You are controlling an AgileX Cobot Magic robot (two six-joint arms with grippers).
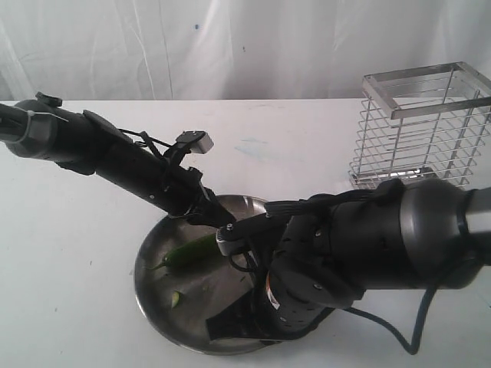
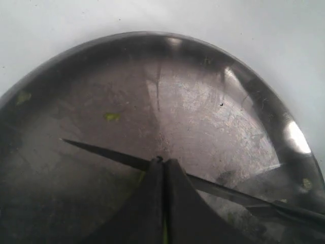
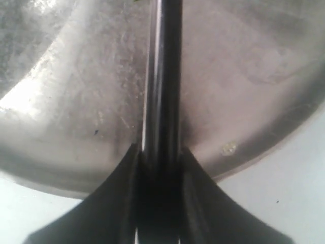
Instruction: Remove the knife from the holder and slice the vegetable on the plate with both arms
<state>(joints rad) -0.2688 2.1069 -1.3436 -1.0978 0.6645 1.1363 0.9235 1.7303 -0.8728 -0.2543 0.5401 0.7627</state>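
A: Which step is this?

B: Slicing, I judge. The right gripper [image 3: 160, 168] is clamped on the knife [image 3: 162, 76] over the plate [image 1: 153, 287], well away from the holder [image 1: 422, 126], which looks empty. The left gripper [image 2: 163, 168] is pinched on the green vegetable [image 1: 192, 251] lying in the plate.

A: And next?

B: Press the blade down beside the left fingers [image 2: 147, 203], not into them. Both arms crowd the plate's rim; there is little room.

Count rn: 2 robot arms [image 1: 115, 157] [image 1: 368, 245], 1 steel plate [image 1: 153, 291], 1 green pod [image 1: 192, 251], 1 knife [image 2: 109, 152], 1 wire holder [image 1: 422, 126].
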